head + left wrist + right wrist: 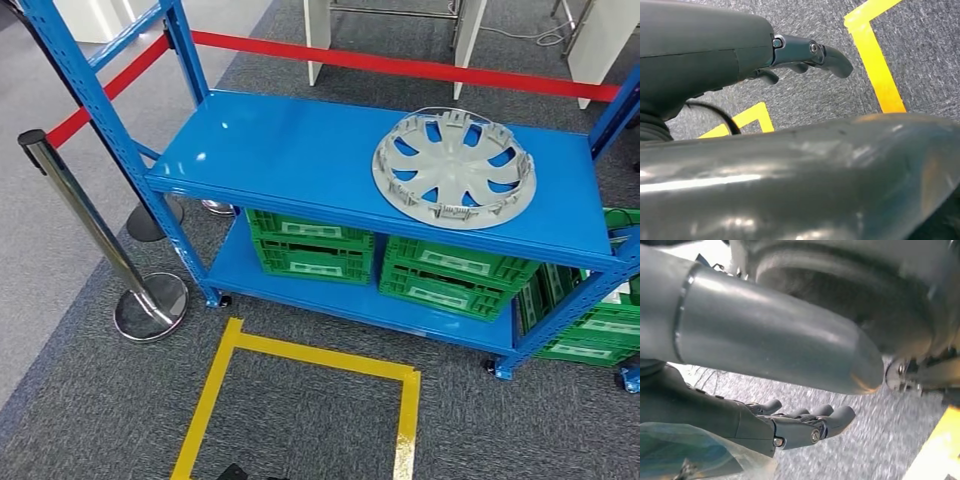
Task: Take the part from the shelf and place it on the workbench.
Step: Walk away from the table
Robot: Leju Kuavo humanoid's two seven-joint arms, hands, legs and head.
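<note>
Grey carpet runs under a blue steel shelf [302,150] fenced by a red barrier belt [392,65]. On the shelf's upper deck, toward its right end, lies the silver hubcap [453,168], inner side up and flat, clear of the uprights, so it looks reachable from the front. Green crates [311,245] sit on the deck below it. Yellow floor tape [317,355] marks a standing box before the shelf. Both arms hang over the carpet: the left hand [806,55] and right hand [802,425] hold nothing, fingers loosely extended
</note>
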